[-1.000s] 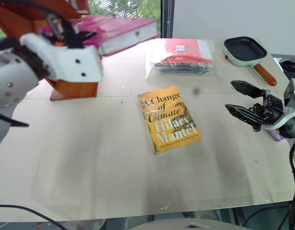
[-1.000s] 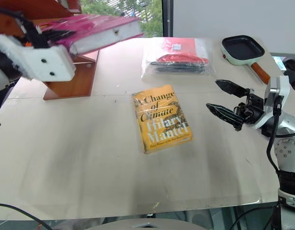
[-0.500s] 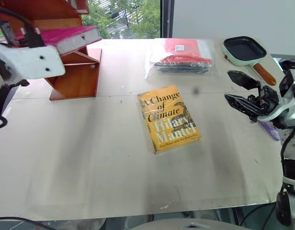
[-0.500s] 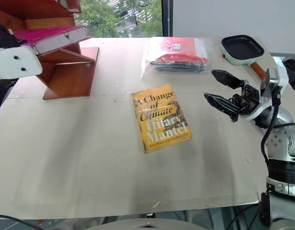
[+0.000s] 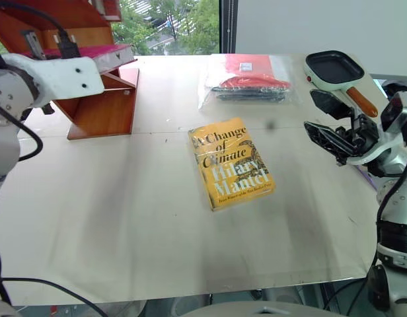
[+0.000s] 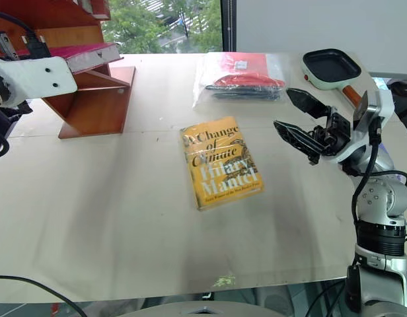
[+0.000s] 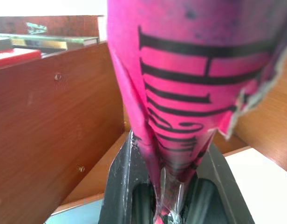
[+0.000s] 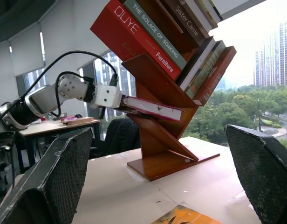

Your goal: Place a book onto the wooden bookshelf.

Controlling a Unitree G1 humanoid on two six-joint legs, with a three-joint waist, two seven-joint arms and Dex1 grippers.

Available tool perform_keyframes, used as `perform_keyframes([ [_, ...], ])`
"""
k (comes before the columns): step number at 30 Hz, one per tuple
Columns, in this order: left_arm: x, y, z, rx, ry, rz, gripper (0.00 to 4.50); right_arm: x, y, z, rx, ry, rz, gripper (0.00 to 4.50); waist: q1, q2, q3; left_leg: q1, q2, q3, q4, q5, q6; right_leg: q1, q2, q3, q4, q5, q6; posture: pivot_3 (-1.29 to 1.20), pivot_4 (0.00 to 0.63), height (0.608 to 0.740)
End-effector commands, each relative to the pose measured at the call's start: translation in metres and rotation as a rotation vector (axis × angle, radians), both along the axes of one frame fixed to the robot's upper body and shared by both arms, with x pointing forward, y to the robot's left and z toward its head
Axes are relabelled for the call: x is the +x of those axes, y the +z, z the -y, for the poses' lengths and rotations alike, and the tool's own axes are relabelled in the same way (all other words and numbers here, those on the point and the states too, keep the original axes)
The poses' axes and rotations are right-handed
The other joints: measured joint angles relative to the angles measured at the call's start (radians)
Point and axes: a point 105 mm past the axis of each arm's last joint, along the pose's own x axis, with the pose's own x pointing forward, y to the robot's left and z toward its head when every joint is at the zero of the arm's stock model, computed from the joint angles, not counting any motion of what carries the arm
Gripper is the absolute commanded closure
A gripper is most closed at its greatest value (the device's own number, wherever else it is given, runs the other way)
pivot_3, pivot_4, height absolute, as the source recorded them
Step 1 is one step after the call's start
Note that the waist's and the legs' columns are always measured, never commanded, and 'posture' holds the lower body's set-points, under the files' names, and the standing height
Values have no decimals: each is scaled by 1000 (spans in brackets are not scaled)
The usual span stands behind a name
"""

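Left wrist view shows the left gripper (image 7: pixel 174 186) pinching the book (image 7: pixel 190 84) at its lower edge, its pink cover filling the upper half of the frame, with the wooden bookshelf (image 7: pixel 50 121) panels on both sides. In the right wrist view the book (image 8: pixel 153 108) lies flat at mid-frame, resting on or just above a slanted panel of the wooden bookshelf (image 8: pixel 169 154); contact cannot be confirmed. In the left eye view the book sits at upper left. The right gripper (image 6: pixel 297 122), at right, stands spread and empty above the table (image 5: pixel 124 218), near the yellow book (image 5: pixel 231 164).

Assessment: insertion step in hand, placement nearly complete. Next move calls for seating the book fully on the panel before release, then a straight withdrawal.
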Motion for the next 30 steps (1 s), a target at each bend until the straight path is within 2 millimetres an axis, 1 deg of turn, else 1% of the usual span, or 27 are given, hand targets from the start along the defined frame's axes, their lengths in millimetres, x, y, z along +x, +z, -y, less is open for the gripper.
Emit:
perform_keyframes([
  [1, 5, 4, -15, 6, 65, -40, 4409, -5, 7, -2, 2, -12, 51, 0, -3, 0, 0, 0, 0, 0, 0, 0, 0, 0, 0, 0, 0, 0, 0, 0, 150, 740],
  [2, 8, 6, -15, 4, 67, -42, 4409, -5, 7, -2, 0, -13, 52, 0, -10, 0, 0, 0, 0, 0, 1, 0, 0, 0, 0, 1, 0, 0, 0, 0, 150, 740],
  [5, 12, 13, -16, -1, 91, -51, 4409, -5, 6, -4, 1, -16, 54, 0, -9, 0, 0, 2, 1, 1, 1, 0, 0, -1, 1, 3, 3, 0, 0, 0, 150, 740],
  [7, 14, 14, -15, -21, 102, -61, 4409, -4, 6, -5, 4, -17, 54, 0, -10, 0, 0, 1, 1, 1, 3, 0, 0, -1, 2, 3, 8, 0, 0, 0, 150, 740],
  [9, 16, 20, -11, -44, 100, -38, 4409, -4, 6, -7, 5, -17, 54, 0, -10, 0, 0, 1, 1, 1, 4, 0, 0, -1, 2, 4, 9, 0, 0, 0, 150, 740],
  [10, 16, 22, -9, -53, 99, -27, 3393, -5, 6, -7, 5, -16, 54, 0, -10, 0, 0, 1, 0, 1, 5, 0, 0, -1, 1, 5, 9, 0, 0, 0, 150, 740],
  [12, 18, 31, -3, -88, 70, 19, 2816, -5, 5, -8, 6, -15, 52, 0, -8, 0, 0, 1, 0, 1, 6, 0, 0, -1, 1, 4, 10, 0, 0, 0, 150, 740],
  [13, 18, 34, -3, -89, 63, 43, 2244, -5, 5, -8, 4, -13, 49, 0, -6, 0, 0, 0, 1, 1, 6, 0, 0, -1, 1, 4, 10, 0, 0, 0, 150, 740],
  [14, 18, 37, -3, -88, 60, 58, 1830, -5, 5, -8, 4, -12, 48, 0, -6, -1, -1, 0, 1, 0, 7, 0, 0, -1, 1, 4, 10, 0, 0, 0, 150, 740],
  [16, 15, 39, -7, -86, 67, 83, 833, -5, 6, -7, 2, -12, 47, 0, -5, -1, -1, 0, 1, 0, 7, 0, 0, -2, 1, 4, 10, 0, 0, 0, 150, 740],
  [17, 12, 42, -10, -84, 73, 109, 380, -5, 6, -8, 0, -12, 48, 0, -5, -1, -1, 0, 1, 1, 7, 0, 0, -2, 1, 4, 10, 0, 0, 0, 150, 740],
  [18, 9, 44, -12, -83, 77, 129, 43, -5, 6, -7, -1, -12, 48, 0, -6, -1, -1, 0, 1, 1, 7, 0, 0, -2, 1, 4, 10, 0, 0, 0, 150, 740],
  [20, 2, 54, -12, -74, 60, 206, 43, -5, 6, -7, -5, -12, 45, 0, -6, -1, -1, 0, 0, 1, 6, 0, 0, -3, 1, 5, 10, 0, 0, 0, 150, 740],
  [22, -7, 68, -4, -60, 13, 309, 43, -5, 5, -4, -15, -15, 39, 0, -5, -1, -1, -1, 1, 1, 6, 0, 0, -3, 1, 5, 10, 0, 0, 0, 150, 740],
  [23, -12, 71, 0, -86, -14, 347, 43, -5, 5, -2, -25, -25, 35, 0, -4, -1, -1, -1, 1, 0, 6, 0, 0, -3, 0, 5, 10, 0, 0, 0, 150, 740],
  [25, -20, 66, 9, -161, -76, 374, 43, -4, 4, 2, -42, -39, 29, 0, 0, -2, -1, -2, 0, 0, 7, 0, 0, -3, -1, 4, 10, 0, 0, 0, 150, 740],
  [27, -31, 61, 32, -460, -260, 429, 43, -3, -1, 8, -89, -59, 20, 0, 4, -1, -2, -2, -1, 0, 7, 0, 0, -3, -2, 4, 10, 0, 0, 0, 150, 740],
  [28, -36, 60, 40, -568, -322, 447, 43, -1, -3, 11, -107, -66, 16, 0, 10, -2, -2, -1, -2, 0, 7, 0, 0, -3, -5, 3, 10, 0, 0, 0, 150, 740],
  [29, -44, 55, 33, -609, -302, 454, 43, -3, -9, 16, -133, -76, -2, 0, 12, -3, -3, -2, -2, -1, 9, 0, 1, -3, -6, 2, 10, 0, 0, 0, 150, 740],
  [30, -51, 44, 28, -612, -278, 424, 43, -5, -17, 22, -166, -80, -26, 0, 11, -4, -3, -3, -2, -1, 10, 0, 1, -3, -6, 1, 8, 0, 0, 0, 150, 740],
])
